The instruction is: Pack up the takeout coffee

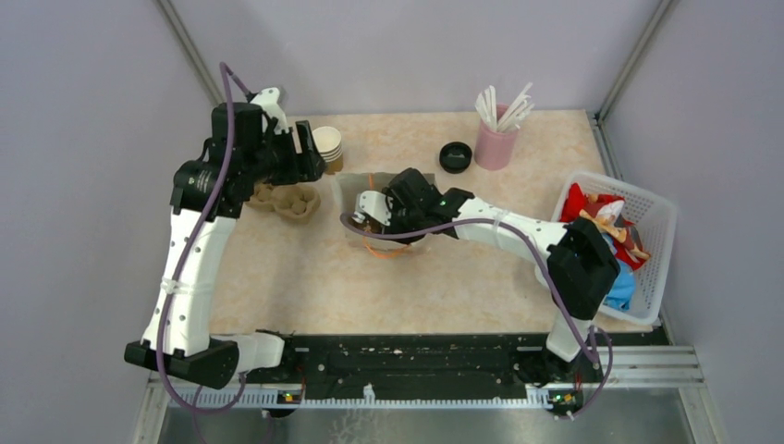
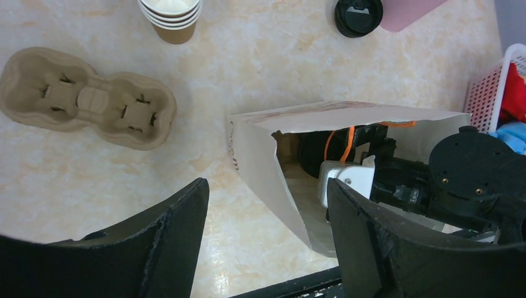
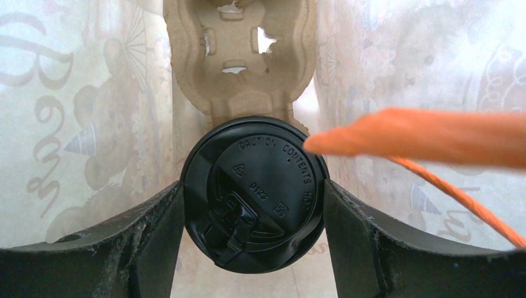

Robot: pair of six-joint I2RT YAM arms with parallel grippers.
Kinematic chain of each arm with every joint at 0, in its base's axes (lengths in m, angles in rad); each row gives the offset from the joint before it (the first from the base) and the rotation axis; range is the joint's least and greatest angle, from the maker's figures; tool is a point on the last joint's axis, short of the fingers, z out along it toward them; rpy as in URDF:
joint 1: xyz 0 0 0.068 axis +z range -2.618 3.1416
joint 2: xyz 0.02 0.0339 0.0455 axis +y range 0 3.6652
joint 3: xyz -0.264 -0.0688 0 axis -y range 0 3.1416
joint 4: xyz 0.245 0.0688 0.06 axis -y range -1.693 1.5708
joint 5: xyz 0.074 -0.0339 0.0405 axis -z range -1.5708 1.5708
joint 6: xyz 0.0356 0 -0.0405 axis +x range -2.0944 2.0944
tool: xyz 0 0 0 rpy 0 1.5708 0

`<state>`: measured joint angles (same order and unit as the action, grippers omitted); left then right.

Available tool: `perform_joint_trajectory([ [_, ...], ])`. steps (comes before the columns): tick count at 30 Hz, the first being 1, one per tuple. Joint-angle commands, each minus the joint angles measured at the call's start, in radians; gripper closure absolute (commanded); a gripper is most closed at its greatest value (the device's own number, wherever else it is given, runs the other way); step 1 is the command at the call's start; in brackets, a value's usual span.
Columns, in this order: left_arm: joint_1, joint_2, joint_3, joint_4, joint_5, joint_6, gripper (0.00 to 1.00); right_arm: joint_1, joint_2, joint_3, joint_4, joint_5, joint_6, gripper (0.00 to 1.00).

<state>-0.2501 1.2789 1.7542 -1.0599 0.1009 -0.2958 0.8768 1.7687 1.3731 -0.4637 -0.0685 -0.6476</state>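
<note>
**Holdings, left to right**

1. Moulded tan pulp cup carrier (image 2: 87, 105), two wells, both vacant. One, lying on the marbled table (image 2: 260, 56).
2. Left gripper (image 2: 268, 245). Jaws spread wide, nothing between them, hovering above the table beside the bag's mouth.
3. Brown paper cups (image 2: 170, 15) with white rims and no lids, nested in one stack. At least three, exact count not readable.
4. White printed paper bag (image 2: 347, 118), standing upright with its mouth open. One. An orange cord handle (image 3: 434, 136) crosses the right wrist view.
5. Second carrier (image 3: 242, 56), same tan pulp, deep inside the bag. One, which makes two carriers in all.
6. Takeout coffee (image 3: 254, 195), a small cup under a round black plastic lid. One. It sits inside the bag at the near end of the second carrier.
7. Right gripper (image 3: 254, 186), reaching into the bag. Its fingers (image 3: 155, 242) lie against both sides of the lid, so it appears to hold the cup.
8. Loose black lid (image 2: 358, 13) with no cup. One.
9. Pink tumbler (image 1: 496, 143) holding a bundle of white sticks (image 1: 504, 104). One tumbler, sticks not countable.
10. White plastic basket (image 1: 658, 217) of coloured items. One.

**Status:** the cup is already in the bag. By my reading, it remains to let go of the cup and draw the right arm out.
</note>
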Motion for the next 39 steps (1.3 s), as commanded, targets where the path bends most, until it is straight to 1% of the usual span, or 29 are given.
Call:
perform_joint_trajectory([
  [1, 0.003, -0.031, 0.010, 0.001, -0.041, 0.036, 0.24, -0.025, 0.073, -0.046, -0.224, 0.007, 0.037, 0.28],
  [5, 0.003, -0.037, 0.010, 0.002, -0.015, 0.032, 0.25, -0.059, 0.114, -0.059, -0.169, 0.016, 0.019, 0.28],
  [7, 0.002, -0.044, 0.012, -0.001, 0.003, 0.028, 0.25, -0.074, 0.128, -0.048, -0.168, 0.012, 0.021, 0.29],
  [13, 0.003, -0.082, -0.017, -0.009, 0.036, 0.003, 0.27, -0.077, 0.116, -0.073, -0.151, 0.029, 0.015, 0.30],
  [17, 0.002, -0.109, -0.022, -0.007, 0.054, -0.008, 0.27, -0.076, 0.113, 0.005, -0.182, 0.009, 0.034, 0.29],
  [21, 0.003, -0.121, -0.021, -0.002, 0.067, -0.025, 0.27, -0.064, 0.102, 0.104, -0.223, 0.015, 0.058, 0.24],
  [26, 0.002, -0.139, -0.024, -0.003, 0.072, -0.039, 0.27, -0.050, 0.095, 0.181, -0.265, 0.029, 0.084, 0.18],
  [30, 0.002, -0.146, -0.034, -0.003, 0.086, -0.052, 0.27, -0.033, 0.096, 0.221, -0.291, 0.043, 0.099, 0.10],
  [33, 0.002, -0.146, -0.035, -0.003, 0.099, -0.058, 0.27, -0.025, 0.095, 0.241, -0.297, 0.062, 0.107, 0.03],
  [34, 0.002, -0.146, -0.035, -0.003, 0.100, -0.060, 0.27, -0.024, 0.096, 0.249, -0.298, 0.064, 0.113, 0.02],
  [39, 0.002, -0.146, -0.038, -0.003, 0.115, -0.065, 0.28, -0.023, 0.101, 0.306, -0.319, 0.088, 0.135, 0.01],
])
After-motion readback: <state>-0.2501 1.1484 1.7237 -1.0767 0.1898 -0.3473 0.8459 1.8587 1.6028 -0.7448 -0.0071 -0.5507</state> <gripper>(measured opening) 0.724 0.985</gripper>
